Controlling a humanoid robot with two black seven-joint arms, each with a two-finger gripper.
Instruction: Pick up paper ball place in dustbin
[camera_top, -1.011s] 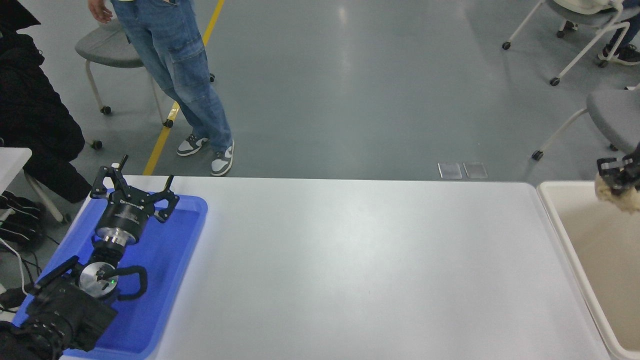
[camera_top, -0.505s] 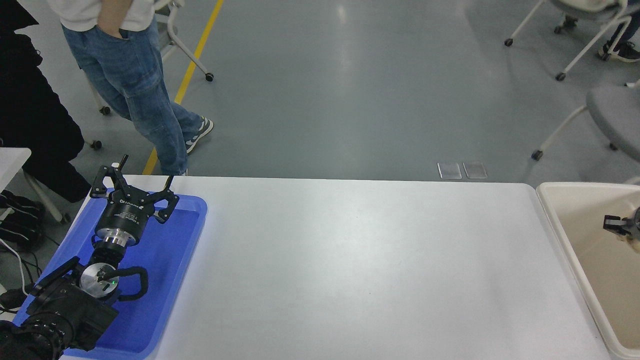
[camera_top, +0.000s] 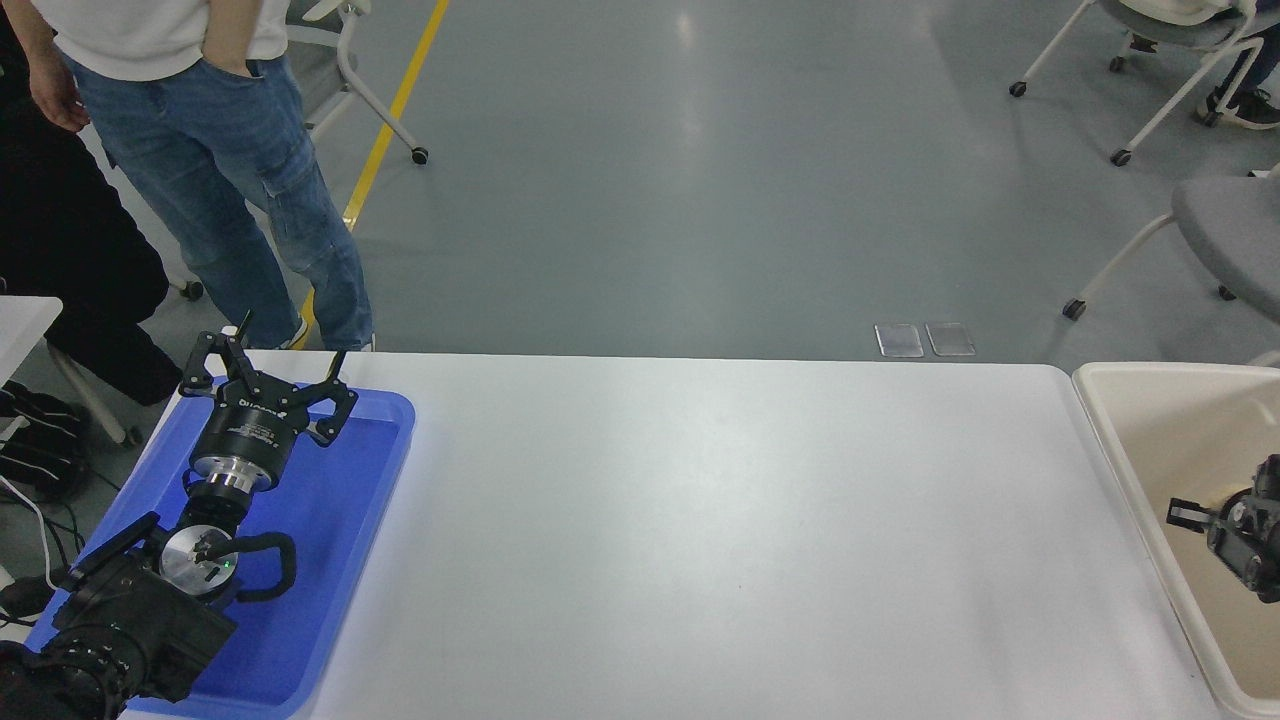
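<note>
Right gripper (camera_top: 1200, 518) low inside dustbin (camera_top: 1110, 440); left gripper (camera_top: 268, 372) over tray (camera_top: 340, 560).

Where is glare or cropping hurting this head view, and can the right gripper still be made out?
Head view: soft overhead glare streaks the grey floor and washes the white table pale; focus is sharp throughout. The frame's right edge crops the dustbin and the right gripper inside it, so its jaws cannot be read. The left gripper is clear, open over the blue tray.

Tray (camera_top: 340, 560) on table (camera_top: 700, 520) left; dustbin (camera_top: 1120, 400) right; person (camera_top: 200, 150) behind.
</note>
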